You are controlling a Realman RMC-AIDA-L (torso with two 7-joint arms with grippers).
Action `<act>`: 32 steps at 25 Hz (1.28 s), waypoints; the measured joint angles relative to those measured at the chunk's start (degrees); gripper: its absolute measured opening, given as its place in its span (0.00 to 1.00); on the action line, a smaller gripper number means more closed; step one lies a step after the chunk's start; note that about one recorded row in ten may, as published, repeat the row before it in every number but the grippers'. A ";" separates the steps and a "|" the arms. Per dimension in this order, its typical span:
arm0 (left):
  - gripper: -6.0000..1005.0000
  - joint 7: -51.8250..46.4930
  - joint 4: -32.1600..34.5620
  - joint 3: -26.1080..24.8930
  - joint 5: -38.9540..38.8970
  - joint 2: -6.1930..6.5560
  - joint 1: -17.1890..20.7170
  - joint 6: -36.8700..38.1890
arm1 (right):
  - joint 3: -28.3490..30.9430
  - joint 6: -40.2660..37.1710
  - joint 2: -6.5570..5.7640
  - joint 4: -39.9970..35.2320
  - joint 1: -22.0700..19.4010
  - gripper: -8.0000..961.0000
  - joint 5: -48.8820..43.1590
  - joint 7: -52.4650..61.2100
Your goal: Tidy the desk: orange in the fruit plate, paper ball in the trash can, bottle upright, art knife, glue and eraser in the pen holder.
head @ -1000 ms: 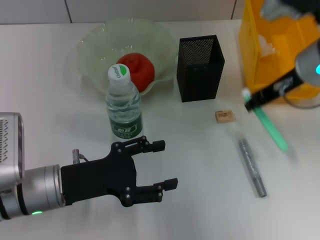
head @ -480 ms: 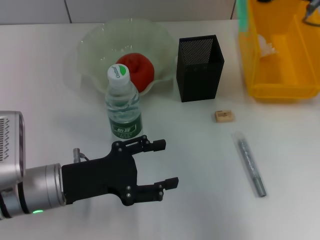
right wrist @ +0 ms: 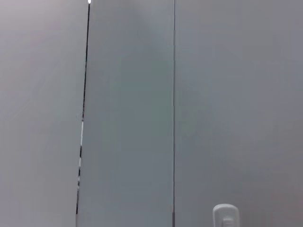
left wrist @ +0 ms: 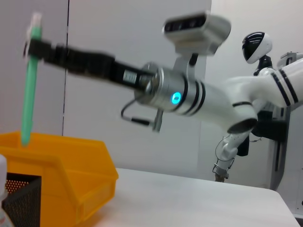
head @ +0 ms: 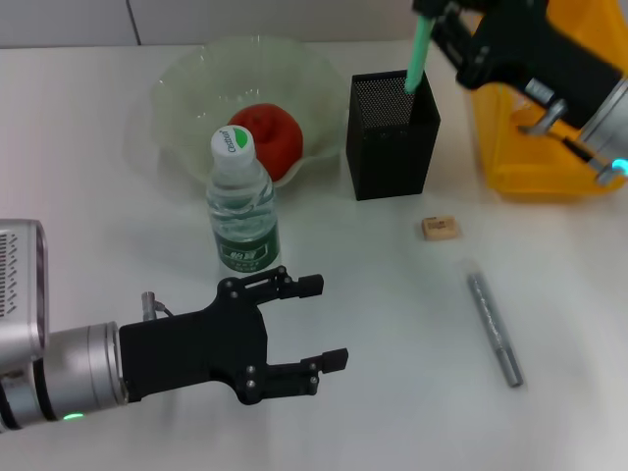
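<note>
My right gripper (head: 434, 22) is shut on a slim green stick (head: 419, 59) and holds it upright, with its lower end at the top opening of the black mesh pen holder (head: 392, 147). In the left wrist view the green stick (left wrist: 29, 94) hangs from the right gripper (left wrist: 37, 45). The orange (head: 267, 137) lies in the fruit plate (head: 186, 88). The bottle (head: 242, 211) stands upright in front of the plate. The eraser (head: 441, 228) and a grey stick (head: 493, 329) lie on the table. My left gripper (head: 319, 324) is open and empty below the bottle. The paper ball is hidden.
The yellow trash can (head: 520, 147) stands at the back right, partly covered by my right arm; it also shows in the left wrist view (left wrist: 61, 165). The right wrist view shows only a grey wall and a small white object at the bottom edge.
My right gripper has carried the green stick from in front of the trash can, up and left, to just over the pen holder. The left arm has not moved.
</note>
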 joint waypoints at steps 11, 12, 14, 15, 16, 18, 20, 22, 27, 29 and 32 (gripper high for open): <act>0.79 0.28 0.00 0.00 -0.01 -0.02 0.16 -0.01 | 2.38 -0.35 0.04 14.58 6.33 0.27 0.88 -6.37; 0.79 0.29 0.00 0.00 -0.01 -0.03 0.16 -0.01 | 2.38 -0.31 0.11 14.70 6.31 0.28 0.91 -7.03; 0.79 0.30 0.00 0.00 -0.01 -0.04 0.16 -0.01 | 2.27 -0.16 0.19 14.89 6.20 0.30 0.94 -7.39; 0.79 0.31 0.00 0.00 -0.01 -0.03 0.20 -0.01 | 2.07 -0.16 0.21 14.91 5.92 0.32 0.94 -7.33; 0.79 0.31 0.00 0.00 -0.01 -0.01 0.20 -0.01 | 2.01 -0.33 0.20 14.79 5.72 0.38 0.94 -7.22; 0.79 0.12 0.00 0.00 -0.01 0.03 0.13 0.01 | 1.93 -1.51 0.04 7.05 1.20 0.51 0.20 -0.47; 0.79 0.04 0.00 0.00 -0.01 0.06 0.05 0.06 | 1.92 -1.29 -0.05 3.95 -0.21 0.55 -0.40 2.25; 0.79 0.00 0.00 0.00 -0.01 0.10 0.00 0.11 | 2.27 0.94 -0.11 -8.80 -4.93 0.58 -6.53 14.79; 0.79 -0.02 0.00 0.00 -0.01 0.14 -0.17 0.19 | 4.88 4.52 0.43 -39.37 -11.09 0.66 -37.09 52.52; 0.79 -0.03 0.00 0.00 -0.01 0.13 -0.20 0.20 | 5.61 2.57 0.39 -45.91 -10.73 0.69 -47.57 64.21; 0.79 -0.03 0.00 0.00 -0.01 0.08 -0.25 0.20 | 6.92 -6.96 0.13 -55.76 -6.75 0.80 -68.81 86.48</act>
